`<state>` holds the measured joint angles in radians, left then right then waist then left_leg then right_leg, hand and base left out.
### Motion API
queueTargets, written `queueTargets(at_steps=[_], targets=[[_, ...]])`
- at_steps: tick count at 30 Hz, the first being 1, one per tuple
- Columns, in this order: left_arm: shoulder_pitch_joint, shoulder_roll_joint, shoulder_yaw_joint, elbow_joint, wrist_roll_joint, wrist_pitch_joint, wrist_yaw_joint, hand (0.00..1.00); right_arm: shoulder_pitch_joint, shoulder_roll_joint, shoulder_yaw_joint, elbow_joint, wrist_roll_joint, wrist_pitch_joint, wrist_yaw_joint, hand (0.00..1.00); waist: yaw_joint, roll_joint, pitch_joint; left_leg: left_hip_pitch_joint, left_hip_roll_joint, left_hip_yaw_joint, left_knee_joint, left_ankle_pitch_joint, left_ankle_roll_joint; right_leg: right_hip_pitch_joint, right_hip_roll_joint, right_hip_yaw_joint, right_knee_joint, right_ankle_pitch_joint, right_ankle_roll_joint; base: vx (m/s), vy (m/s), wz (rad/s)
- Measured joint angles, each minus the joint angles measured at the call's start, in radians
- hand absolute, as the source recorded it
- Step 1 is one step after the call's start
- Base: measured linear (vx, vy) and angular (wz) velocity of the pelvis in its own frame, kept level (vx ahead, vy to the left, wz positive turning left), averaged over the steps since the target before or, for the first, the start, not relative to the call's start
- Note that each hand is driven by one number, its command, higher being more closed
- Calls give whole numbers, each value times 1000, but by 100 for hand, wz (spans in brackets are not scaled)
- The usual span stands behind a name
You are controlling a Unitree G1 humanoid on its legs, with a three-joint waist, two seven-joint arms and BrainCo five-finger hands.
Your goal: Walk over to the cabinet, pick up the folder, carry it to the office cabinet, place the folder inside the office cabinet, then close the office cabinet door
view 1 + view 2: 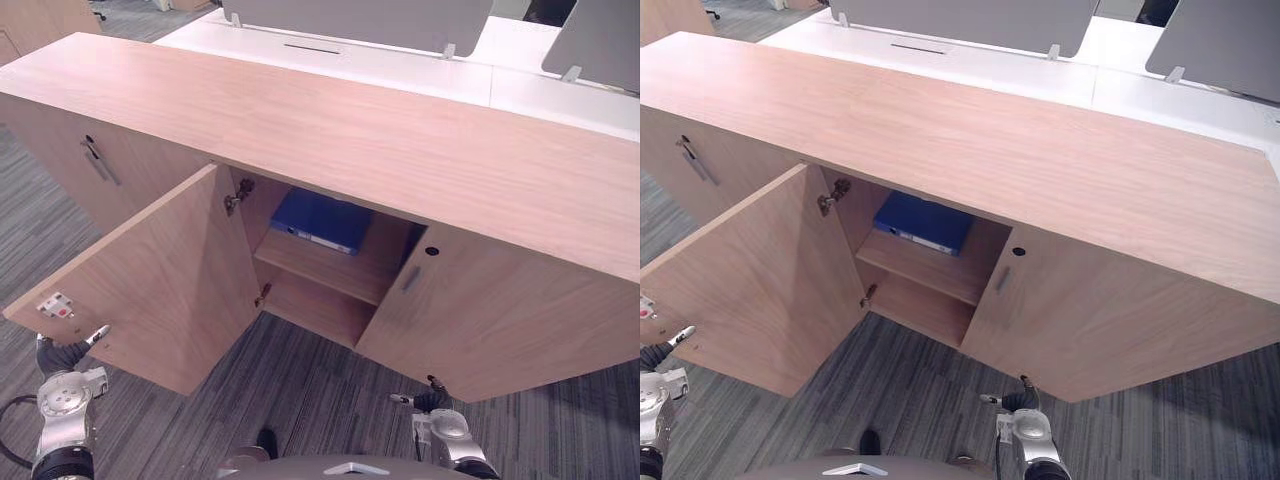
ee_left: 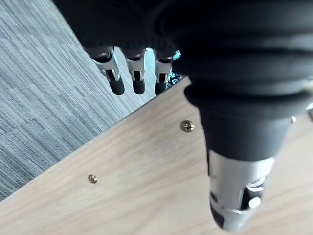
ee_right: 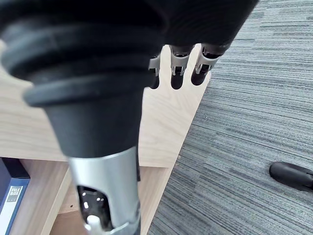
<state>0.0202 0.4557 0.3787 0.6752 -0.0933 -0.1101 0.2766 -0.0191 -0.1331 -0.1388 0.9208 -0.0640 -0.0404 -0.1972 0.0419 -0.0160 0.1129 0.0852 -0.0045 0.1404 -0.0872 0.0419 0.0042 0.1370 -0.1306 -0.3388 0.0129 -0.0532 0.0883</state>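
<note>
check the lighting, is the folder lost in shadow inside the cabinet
Left eye view: the blue folder lies on the shaded upper shelf of the office cabinet, yet visible; the top is evenly lit. Right wrist view: the folder's end shows clearly.

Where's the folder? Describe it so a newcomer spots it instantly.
Start at the long light-wood office cabinet, then its open middle compartment beside the swung-out wooden door. On the upper shelf inside lies the blue folder with a white spine label, the brightest blue item amid bare wood.

Matt wood-grain cabinet (image 1: pixel 400 150) (brassy metal screws (image 2: pixel 187 126)); ribbed woven carpet (image 1: pixel 330 390); folder (image 1: pixel 322 220) perhaps smooth plastic.
</note>
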Motion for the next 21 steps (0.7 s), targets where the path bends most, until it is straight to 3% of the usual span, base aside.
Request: queueTargets(at_steps=[6, 11, 13, 21], targets=[[35, -18, -34, -74, -1, 4, 4, 0, 17, 2, 0, 5, 0, 0, 1, 0, 17, -4, 0, 0, -1, 2, 0, 0, 0, -3, 0, 18, 2, -2, -4, 0, 0, 0], [127, -101, -58, -211, -2, 2, 8, 0, 22, 5, -1, 9, -1, 1, 1, 0, 29, -4, -1, -1, -5, 1, 0, 1, 1, -10, -3, 30, 4, -2, -5, -22, 3, 1], [168, -131, -96, -266, -2, 2, 4, 0, 25, 6, -2, 9, -1, 1, 1, 0, 41, -4, -1, -3, -6, 1, 0, 4, 4, -14, -3, 34, 8, -1, -6, 0, 0, 0], [271, -194, -232, -342, -24, -2, -47, 0, 29, 9, -2, 8, -3, 5, 4, 0, 42, -3, -2, -7, -5, 0, 0, 16, 5, -21, -2, 53, 12, 5, -13, -50, 4, 1]])
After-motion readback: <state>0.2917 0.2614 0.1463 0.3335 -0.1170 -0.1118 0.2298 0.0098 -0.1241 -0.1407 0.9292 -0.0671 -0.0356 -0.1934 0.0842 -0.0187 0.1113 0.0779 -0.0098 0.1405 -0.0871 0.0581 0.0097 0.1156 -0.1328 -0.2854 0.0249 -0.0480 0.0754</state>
